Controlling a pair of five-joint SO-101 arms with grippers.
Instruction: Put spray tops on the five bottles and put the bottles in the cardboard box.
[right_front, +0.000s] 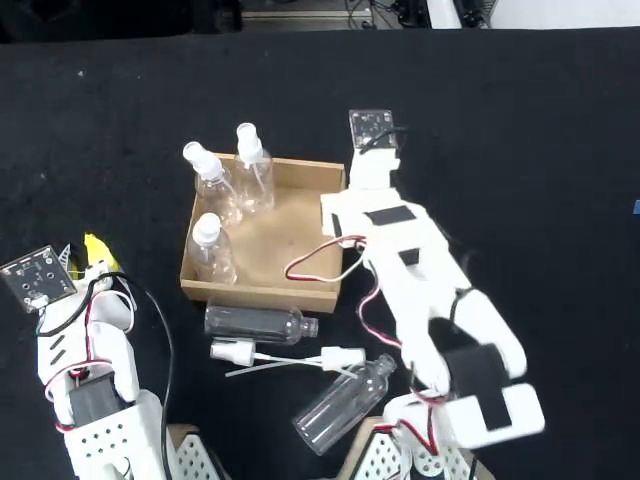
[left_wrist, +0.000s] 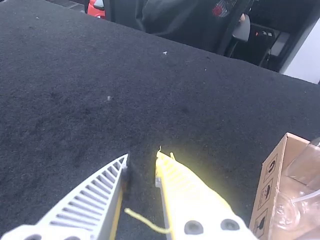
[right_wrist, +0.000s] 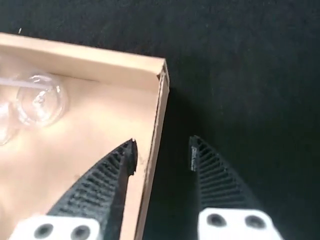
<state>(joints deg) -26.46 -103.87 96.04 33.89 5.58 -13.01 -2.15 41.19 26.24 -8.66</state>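
Cardboard box (right_front: 262, 293) holds three capped bottles (right_front: 212, 250); two bare bottles (right_front: 255, 322) lie on surface (right_front: 520, 150) beside it. Right fingers (right_wrist: 100, 190) parted, straddling its wall (snag could drag box); left fingers (left_wrist: 185, 195) narrowly parted, empty.

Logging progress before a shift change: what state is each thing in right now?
Box: open, three bottles inside.
Boxed bottles: upright, tops on.
Other two bottles: lying on the table, no tops.
Spray tops: loose beside them.
Left tool: open, empty.
Right tool: open, straddling the box wall.
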